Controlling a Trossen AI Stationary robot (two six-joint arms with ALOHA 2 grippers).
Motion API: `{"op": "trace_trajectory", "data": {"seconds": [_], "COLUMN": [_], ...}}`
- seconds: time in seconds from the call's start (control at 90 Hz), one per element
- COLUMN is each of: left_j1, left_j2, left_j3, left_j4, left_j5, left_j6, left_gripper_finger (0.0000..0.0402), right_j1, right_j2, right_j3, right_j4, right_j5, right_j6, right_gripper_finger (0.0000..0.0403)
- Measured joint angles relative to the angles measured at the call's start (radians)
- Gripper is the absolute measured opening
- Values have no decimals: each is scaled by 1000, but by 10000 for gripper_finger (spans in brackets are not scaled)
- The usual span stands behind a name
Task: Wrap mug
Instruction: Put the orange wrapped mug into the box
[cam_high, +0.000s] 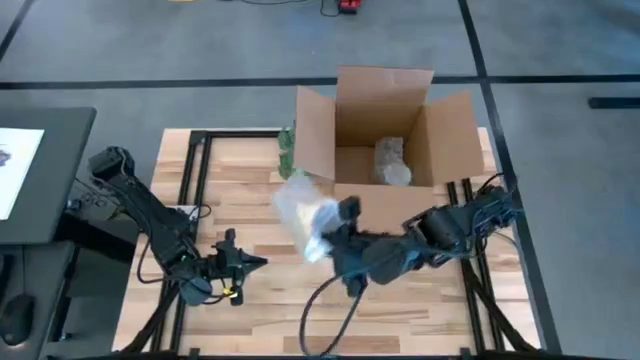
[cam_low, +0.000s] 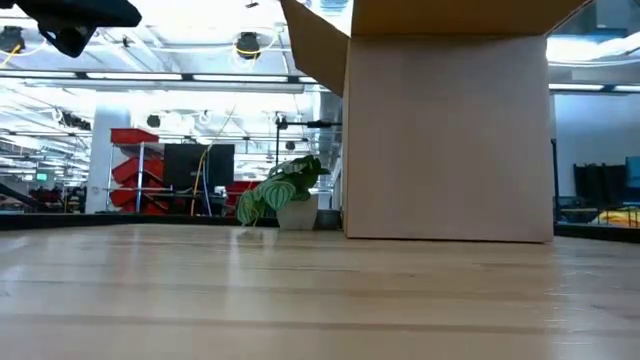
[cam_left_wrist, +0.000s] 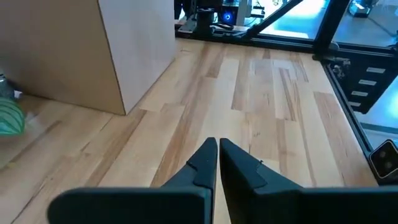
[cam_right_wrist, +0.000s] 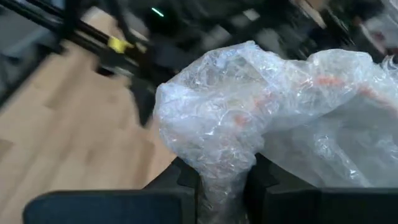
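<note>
the right hand (cam_right_wrist: 222, 180) is clamped on a crumpled bundle of clear bubble wrap (cam_right_wrist: 261, 118), held above the pale wooden surface (cam_high: 250, 310) just in front of the open brown cardboard box (cam_high: 385, 125). the pinch takes only a fold of film, so it could slip or unwind and drop the bundle. the mug itself is hidden; presumably it sits inside the wrap. the left hand (cam_left_wrist: 216, 163), fingers together, waits well apart.

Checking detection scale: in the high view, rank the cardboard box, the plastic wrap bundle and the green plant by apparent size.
1. Cardboard box, by far the largest.
2. Plastic wrap bundle, held in the right tool.
3. Green plant, though the box flap partly hides it.
</note>
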Motion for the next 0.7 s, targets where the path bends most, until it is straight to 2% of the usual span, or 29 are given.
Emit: {"op": "trace_trajectory", "data": {"seconds": [0.178,0.367,0.489,0.611,0.7], "left_j1": [9,43,63,71,71], "left_j2": [0,0,0,0,0], "left_j3": [0,0,0,1,1], "left_j4": [1,1,-3,-17,-17], "left_j5": [-1,4,15,25,38], "left_j6": [43,90,102,103,103], "left_gripper_finger": [0,0,0,0,0], "right_j1": [-109,-303,-462,-614,-705], "right_j2": [-61,-106,-102,-103,-101], "right_j3": [0,0,-2,-58,-119], "right_j4": [-210,-417,-512,-508,-510], "right_j5": [6,-16,-142,-301,-356], "right_j6": [162,268,293,245,213], "right_gripper_finger": [40,40,40,40,40]}}
